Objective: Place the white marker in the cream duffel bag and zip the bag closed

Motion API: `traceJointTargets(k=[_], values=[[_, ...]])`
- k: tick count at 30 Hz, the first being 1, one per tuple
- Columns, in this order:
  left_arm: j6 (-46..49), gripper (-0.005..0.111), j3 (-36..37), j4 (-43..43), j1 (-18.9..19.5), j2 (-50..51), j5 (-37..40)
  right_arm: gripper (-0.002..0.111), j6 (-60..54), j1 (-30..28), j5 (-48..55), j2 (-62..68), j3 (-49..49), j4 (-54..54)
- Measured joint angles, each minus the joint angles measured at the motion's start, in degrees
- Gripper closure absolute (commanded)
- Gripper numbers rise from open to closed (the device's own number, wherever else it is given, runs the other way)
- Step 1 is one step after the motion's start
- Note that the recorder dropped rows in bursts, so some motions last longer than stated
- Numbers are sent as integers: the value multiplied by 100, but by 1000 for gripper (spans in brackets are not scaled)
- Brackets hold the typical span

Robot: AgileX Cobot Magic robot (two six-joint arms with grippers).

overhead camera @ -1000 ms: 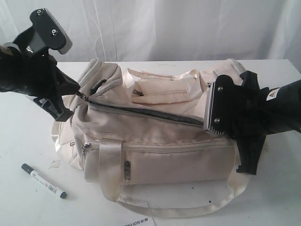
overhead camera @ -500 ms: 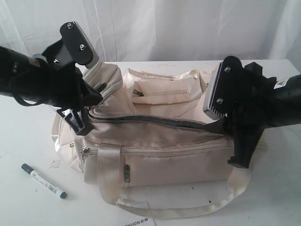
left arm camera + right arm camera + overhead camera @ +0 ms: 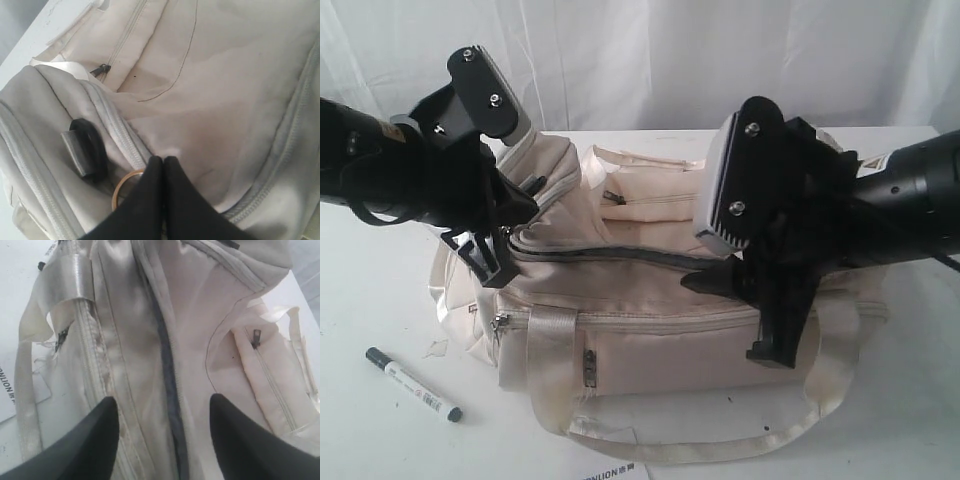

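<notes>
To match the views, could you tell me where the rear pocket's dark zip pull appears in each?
Exterior: zip pull above the main zip, centre-left.
Left wrist: beyond the left gripper.
Right wrist: past the main zip.
Shared landmark: the pocket's zip line.

White sheet (image 3: 615, 472), bottom edge of exterior view: black capitals, roughly "NONLION", cut by frame edge; two small characters after them, illegible. Right wrist view catches same sheet: fragment "NLION". White marker (image 3: 413, 384): barrel print too small to read.
</notes>
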Motion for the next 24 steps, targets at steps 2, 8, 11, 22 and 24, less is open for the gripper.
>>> traceJointTargets(k=[2,8,11,22,24], values=[[0,107,0,0,0,0,0,56,0,76,-22,97,-9,40],[0,107,0,-41,0,0,13,56,-73,340,-99,472,-111,65],[0,107,0,-41,0,0,25,56,-83,438,-188,599,-285,73],[0,107,0,-81,0,0,25,56,-151,547,-166,1270,-883,73],[0,107,0,-81,0,0,25,56,-194,574,-155,1388,-964,73]])
